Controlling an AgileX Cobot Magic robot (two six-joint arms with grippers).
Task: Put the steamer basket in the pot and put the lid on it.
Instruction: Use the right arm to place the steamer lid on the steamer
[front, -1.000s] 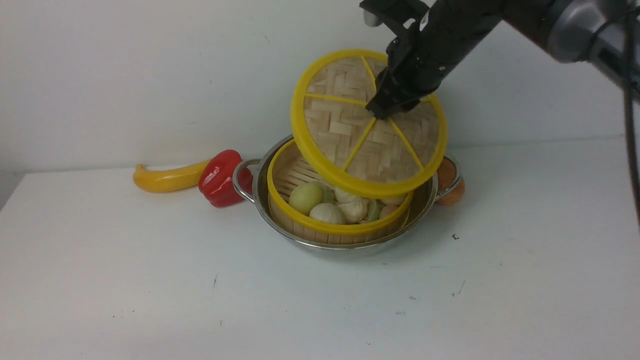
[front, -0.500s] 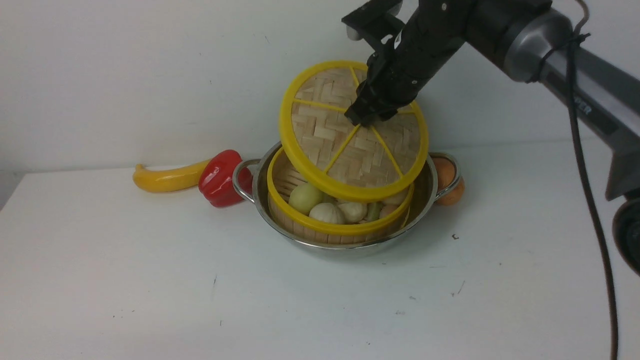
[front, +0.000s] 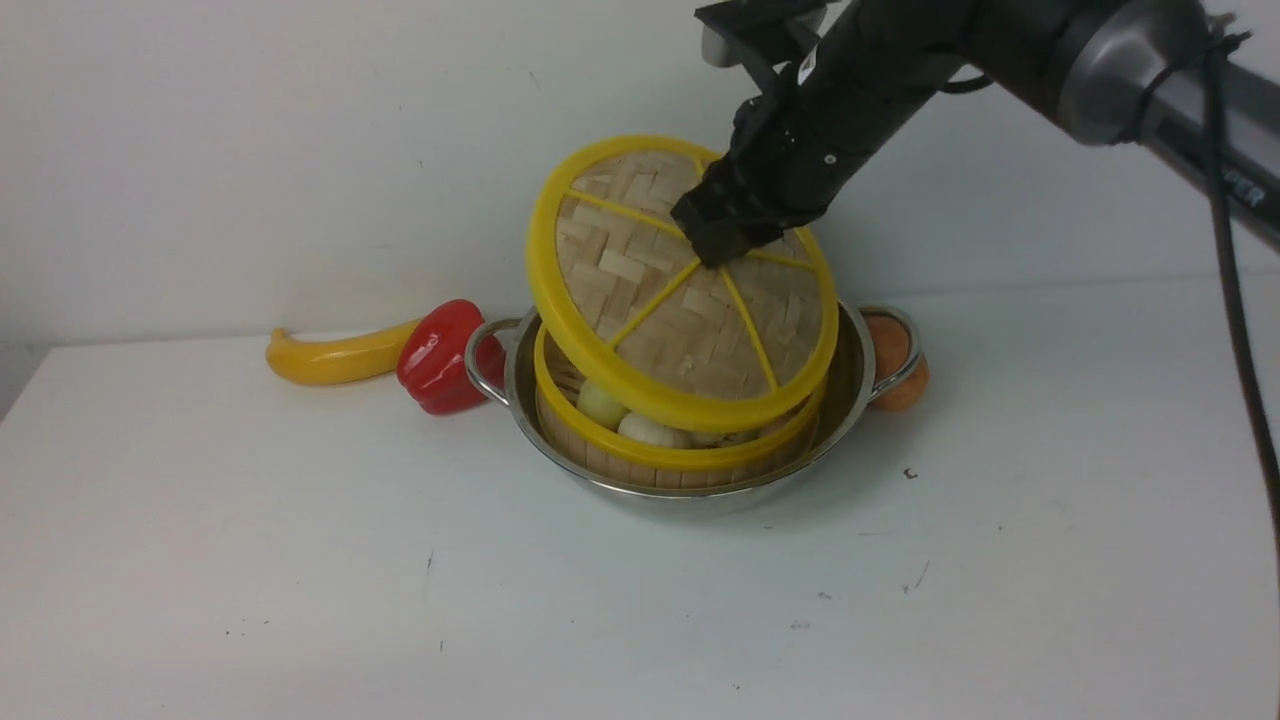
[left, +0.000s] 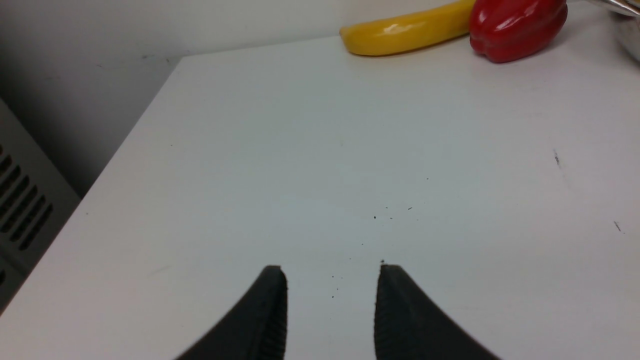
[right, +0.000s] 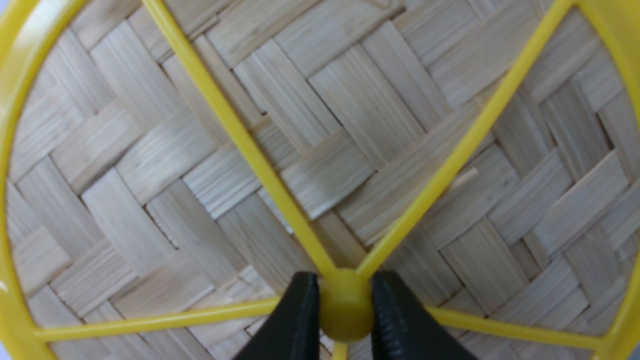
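While the left pincer (left: 331, 274) hangs with fingers apart, gripping nothing, over the counter (front: 400, 600), the steamer basket (front: 660, 458) sits inside the pot (front: 700, 497). Above it the lid (front: 690, 320) tilts, its six o'clock edge lowest, with the right pincer (front: 712, 245) clamped on its knob. A red pepper (front: 440, 355) lies at the pot's nine o'clock.

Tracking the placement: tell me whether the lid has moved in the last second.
Yes. The lid has shifted left and down, covering more of the steamer basket in the unmoved pot.
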